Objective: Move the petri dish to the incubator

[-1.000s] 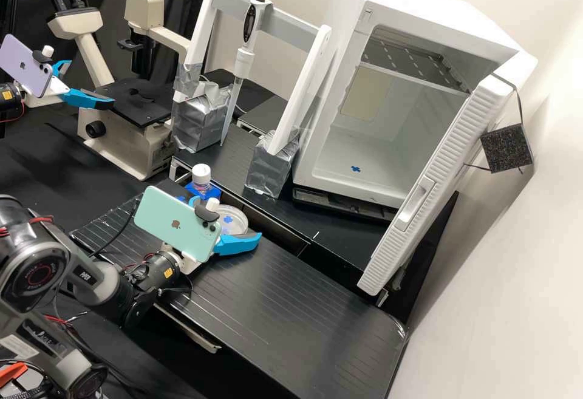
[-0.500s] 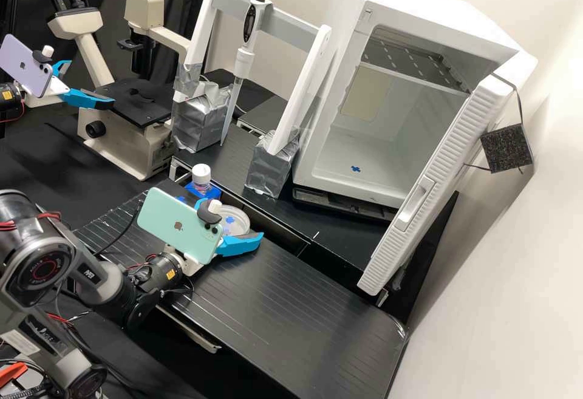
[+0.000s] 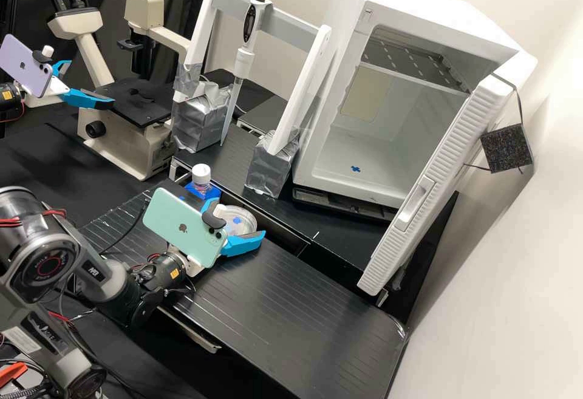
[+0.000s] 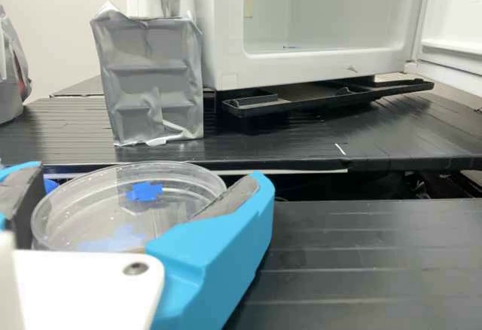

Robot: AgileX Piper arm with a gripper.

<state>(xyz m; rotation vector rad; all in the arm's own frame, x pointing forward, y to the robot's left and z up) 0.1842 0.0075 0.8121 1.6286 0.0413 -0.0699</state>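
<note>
Petri dish (image 3: pixel 240 227) grasped, incubator (image 3: pixel 370 144) drop-off still to do

Pick-up looks done. The hand (image 3: pixel 240 220) is grasping the petri dish: one finger (image 4: pixel 215 251) on either side of the rim, dish between them, roughly level. It looks raised off the near table (image 3: pixel 291 302), though how much gap is under it can't be told. Task maybe a third to halfway along, by my judgement.

Left to do: carry the dish across to the incubator, ahead of the hand and well apart from it; go in through the opening; set the dish down; let go; back out. Door (image 3: pixel 437 174) is already open, so no door step needed. Blue mark (image 3: pixel 355 169) on the incubator floor is probably the target spot. Next move likely needs more height, to get over the incubator's front sill (image 3: pixel 349 189). Foil-wrapped block (image 3: pixel 269 168) sits ahead of the hand, near the way in, and could get clipped. White-capped bottle (image 3: pixel 201 174) is just beside the hand.

Versus the earlier frames: hand and dish have shifted together, slightly, over to the incubator's side, grip unchanged. Arm links (image 3: pixel 115 289) have shifted a bit too. Incubator, door, bottle and block are where they were.
</note>
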